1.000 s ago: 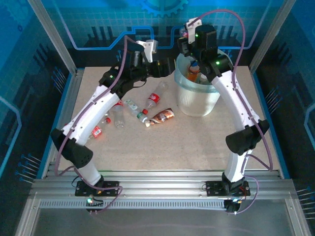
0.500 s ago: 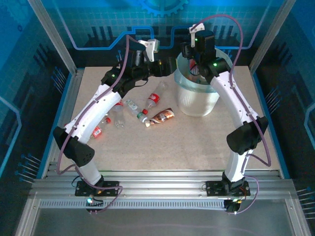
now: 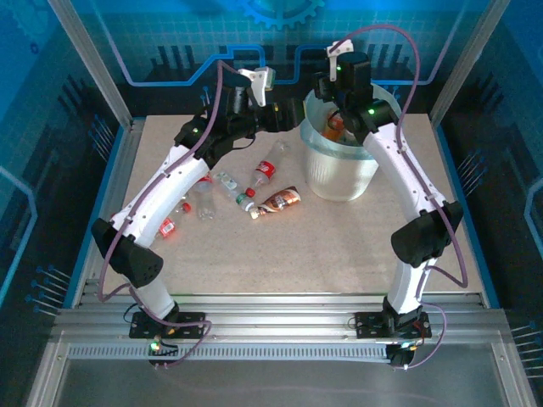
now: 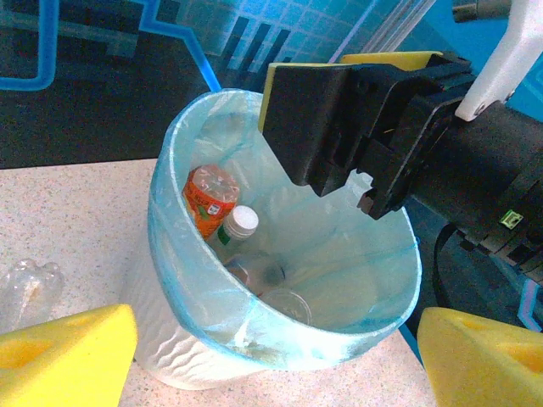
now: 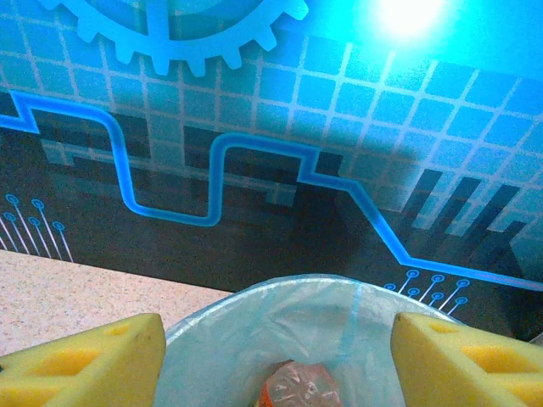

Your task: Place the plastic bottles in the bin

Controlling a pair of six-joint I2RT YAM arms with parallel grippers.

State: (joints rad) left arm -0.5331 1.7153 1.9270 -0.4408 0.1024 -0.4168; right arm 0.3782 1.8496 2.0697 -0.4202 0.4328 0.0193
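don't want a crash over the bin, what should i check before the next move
1. right gripper open, nothing in it: ok
2. orange bottle down inside the bin: ok
3. left gripper open, nothing in it: ok
4. bin upright: ok
5. no bottles left on the table: not ok, several lie left of the bin
6. gap between the two grippers: not ok, small
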